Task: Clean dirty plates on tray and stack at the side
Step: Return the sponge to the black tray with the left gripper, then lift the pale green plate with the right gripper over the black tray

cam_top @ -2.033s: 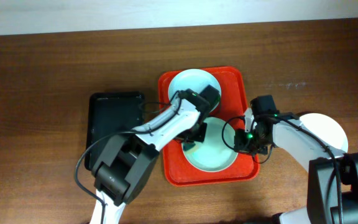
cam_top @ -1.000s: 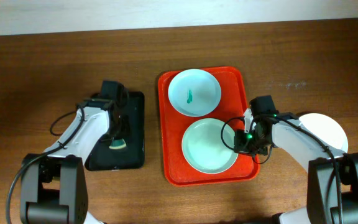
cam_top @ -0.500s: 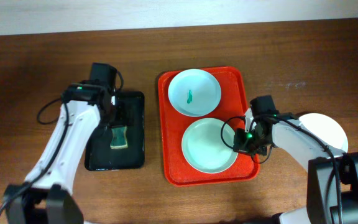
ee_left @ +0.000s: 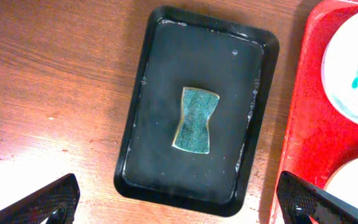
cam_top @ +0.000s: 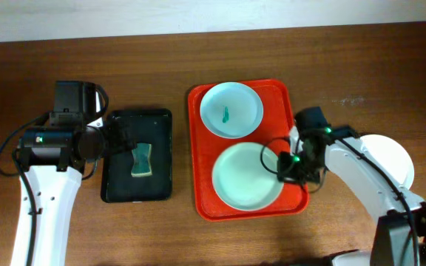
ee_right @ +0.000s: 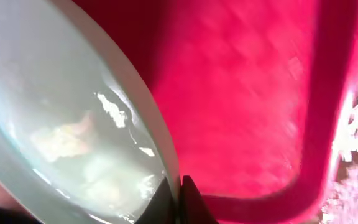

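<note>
- The mint plate (cam_top: pixel 246 176) is held just above the half of the red tray (cam_top: pixel 198 103) nearer the tabletop's front edge; its face shows no smear
- The right claw (ee_right: pixel 179 191) is pinched narrow on the mint plate's right rim, one fingertip either side of the edge (the wrist view shows the rim running straight into the tips, with the red tray floor behind)
- The blue plate (cam_top: pixel 231 109) fills the tray's far half, just beside the mint plate, and has a small teal smear (cam_top: pixel 225 114) near its centre
- The red tray sits about the middle of the tabletop (cam_top: pixel 50 74), its long sides running from front to back
- The white plate (cam_top: pixel 390 159) rests flat on the bare wood well towards the tabletop's right edge, apart from the tray, with the right arm crossing over part of it
- A black tray (cam_top: pixel 117 148) sits left of the red tray, the two near but not touching; a green sponge (cam_top: pixel 140 160) lies inside it, around the middle
- The left claw (ee_left: pixel 178 176) hangs above the black tray with its fingers spread wide and nothing between them, towards the tabletop's left edge
</note>
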